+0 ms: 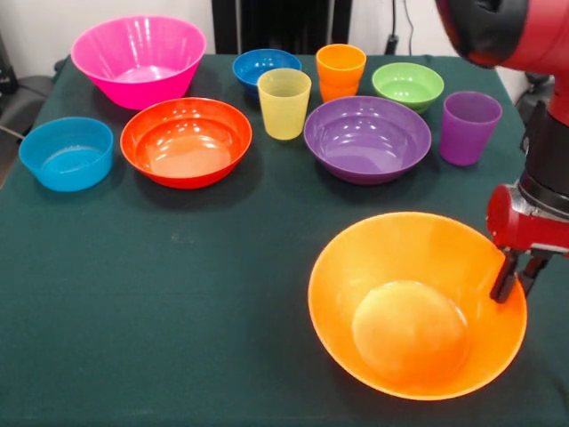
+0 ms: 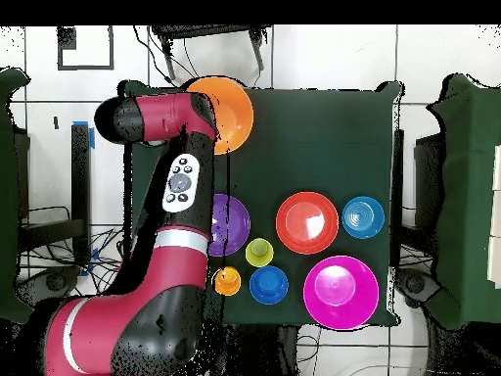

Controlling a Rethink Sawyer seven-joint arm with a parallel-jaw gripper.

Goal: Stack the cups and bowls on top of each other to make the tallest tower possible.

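The large yellow-orange translucent plastic bowl (image 1: 418, 307) sits upright and empty on the dark green cloth-covered table (image 1: 160, 329), nearest the front camera, and serves here as the landmark. The red and black Sawyer arm (image 1: 533, 53) comes down at the bowl's right side in the front view, and its gripper (image 1: 517, 277) has its two dark fingers (image 1: 504, 283) set close together at the bowl's right rim. They appear to straddle the rim, but whether they actually pinch it cannot be told (the rim and the fingertips overlap there).

Everything else stands beyond the yellow-orange bowl, towards the robot's side of the table, and nothing is stacked on anything. Directly behind it is the medium purple glossy bowl (image 1: 367, 138), with the purple tapered tumbler (image 1: 468, 127) just beside that bowl on the right. Further back are the small green bowl (image 1: 407, 84), the orange tumbler (image 1: 340, 70) and the small dark blue bowl (image 1: 266, 68); the yellow tumbler (image 1: 284, 103) stands in front of the dark blue one. Behind and to the left of the landmark lies the medium orange-red bowl (image 1: 186, 140), with the small light blue bowl (image 1: 67, 153) further left again, and the large pink bowl (image 1: 139, 59) at the far left corner.

In the overhead view the arm covers part of the yellow-orange bowl (image 2: 227, 110) and part of the purple bowl (image 2: 233, 223).
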